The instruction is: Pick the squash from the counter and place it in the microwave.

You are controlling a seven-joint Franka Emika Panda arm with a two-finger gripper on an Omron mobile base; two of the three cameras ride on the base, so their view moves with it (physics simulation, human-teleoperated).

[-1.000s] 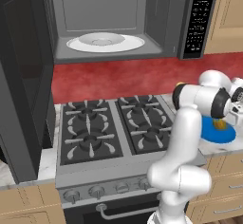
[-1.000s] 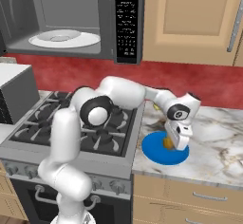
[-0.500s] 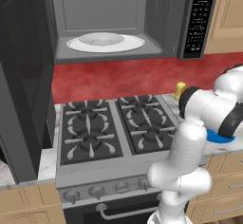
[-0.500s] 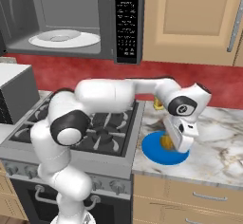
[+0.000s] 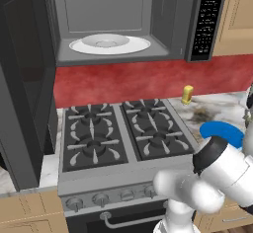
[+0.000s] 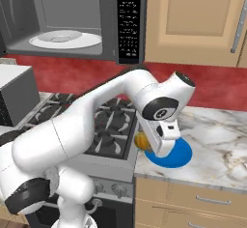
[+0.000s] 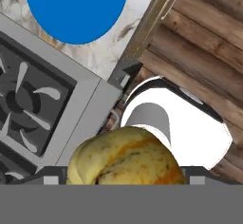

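The yellow-olive squash [image 7: 126,156] sits between my fingertips in the hand view, and my gripper [image 7: 124,172] is shut on it. From the right base view the squash [image 6: 141,141] peeks out beside the hand, with the gripper [image 6: 147,144] held above the front corner of the stove, left of the blue plate [image 6: 174,155]. The marbled counter [image 6: 217,140] runs off to the right. The dark grey microwave [image 5: 123,19] hangs above the stove with its door open; a grey dish sits on its white turntable plate [image 5: 109,43].
The black gas stove [image 5: 118,133] lies under the microwave. The open microwave door [image 5: 24,79] stands at the left. A slim yellow item [image 5: 187,94] stands at the back of the counter [image 5: 207,111]. Below the hand are a cabinet front and wooden floor [image 7: 204,38].
The hand has risen off the blue plate with the squash and swung left and forward, to the stove's front corner. The plate now lies bare.
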